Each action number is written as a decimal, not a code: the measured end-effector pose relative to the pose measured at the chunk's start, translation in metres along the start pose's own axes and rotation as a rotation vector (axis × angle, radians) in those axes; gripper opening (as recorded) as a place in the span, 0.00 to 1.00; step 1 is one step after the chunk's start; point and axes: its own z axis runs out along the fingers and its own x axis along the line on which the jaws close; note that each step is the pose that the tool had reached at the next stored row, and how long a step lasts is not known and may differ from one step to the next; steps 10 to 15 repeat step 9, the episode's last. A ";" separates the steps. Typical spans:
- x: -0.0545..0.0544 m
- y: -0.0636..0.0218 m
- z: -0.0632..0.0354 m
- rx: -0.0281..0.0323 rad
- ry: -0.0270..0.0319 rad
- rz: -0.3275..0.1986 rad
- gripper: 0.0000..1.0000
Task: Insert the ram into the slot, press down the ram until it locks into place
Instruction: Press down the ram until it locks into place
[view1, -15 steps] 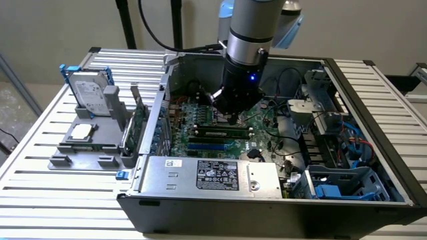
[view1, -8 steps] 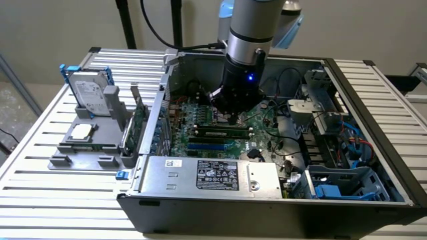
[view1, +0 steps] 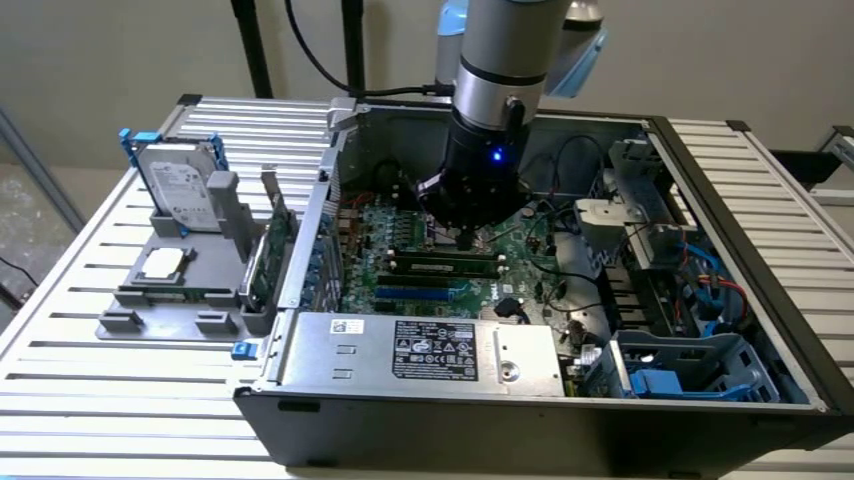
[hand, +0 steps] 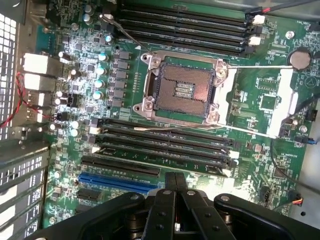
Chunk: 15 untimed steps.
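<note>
The ram (view1: 445, 259), a thin green stick with dark chips, stands on edge in a black slot (view1: 441, 270) of the motherboard (view1: 400, 225), roughly at the middle of the open computer case (view1: 534, 430). From the exterior view I cannot tell whether its end latches have closed. In the wrist view I see a bank of four parallel black slots (hand: 160, 142) with white end latches, but cannot make out which of them carries the stick. The gripper (view1: 466, 240) hangs directly over the ram's middle with its black fingers clenched together and grasping nothing. I cannot tell whether the tips touch the stick's upper edge. In the wrist view the closed fingertips (hand: 175, 179) lie just beside the nearest of the four slots. A shorter blue socket (hand: 115, 182) runs parallel, on the near side of the slots in the exterior view. Beyond the bank, the empty CPU socket (hand: 182, 90) sits in its metal frame, with a second bank of black slots (hand: 182, 25) on its far side and a coin cell (hand: 300, 59) off to one side. Nearest the exterior camera, a labelled power supply (view1: 427, 350) fills the case's front. To the exterior view's left, on the slatted table (view1: 80, 400), a grey holder (view1: 174, 290) carries a hard drive (view1: 180, 185), a processor (view1: 163, 262) and an upright expansion card (view1: 274, 245).
</note>
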 end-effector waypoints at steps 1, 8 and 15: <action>0.000 -0.0019 -0.0004 -0.0009 0.0000 0.002 0.11; 0.000 -0.0023 -0.0005 -0.0208 -0.0023 0.002 0.11; 0.000 -0.0023 -0.0005 -0.0235 -0.0027 0.002 0.11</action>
